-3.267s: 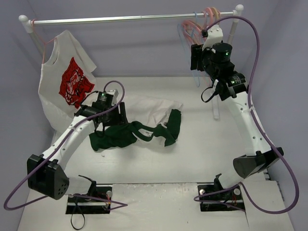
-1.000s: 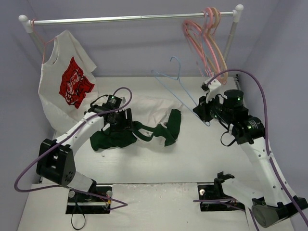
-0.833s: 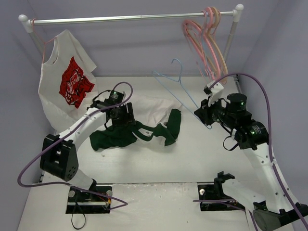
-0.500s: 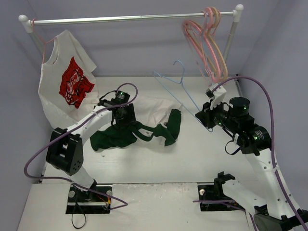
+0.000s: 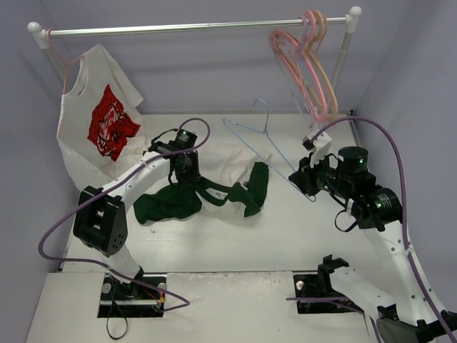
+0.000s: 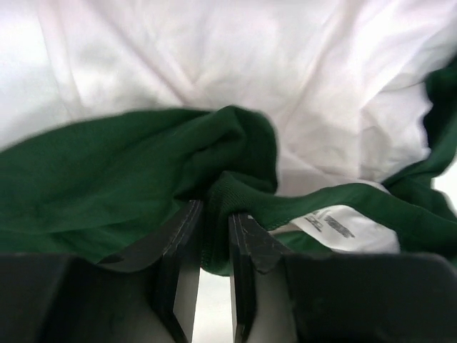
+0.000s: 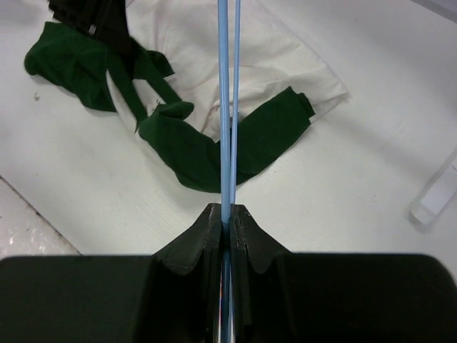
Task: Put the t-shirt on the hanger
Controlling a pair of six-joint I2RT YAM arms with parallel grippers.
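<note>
The t-shirt (image 5: pixel 228 163), white with dark green sleeves and collar, lies crumpled mid-table. My left gripper (image 5: pixel 184 174) is down on it, and in the left wrist view its jaws (image 6: pixel 214 214) are pinched on a ribbed green fold of the t-shirt (image 6: pixel 235 193) beside a white label. My right gripper (image 5: pixel 303 180) is shut on the lower corner of the thin light-blue hanger (image 5: pixel 263 137), which slants up and left above the table, hook uppermost. In the right wrist view the hanger wires (image 7: pixel 227 107) run straight up from the closed jaws (image 7: pixel 228 213) over the t-shirt (image 7: pixel 271 71).
A rail (image 5: pixel 193 27) spans the back. A white shirt with a red graphic (image 5: pixel 100 121) hangs at its left end, and pink and peach hangers (image 5: pixel 307 61) at its right end. The rack's white foot stands on the table to the right.
My left gripper has moved down and slightly right on the t-shirt and closed on the green collar fold. My right arm has carried the hanger down from the rail to above the table.
</note>
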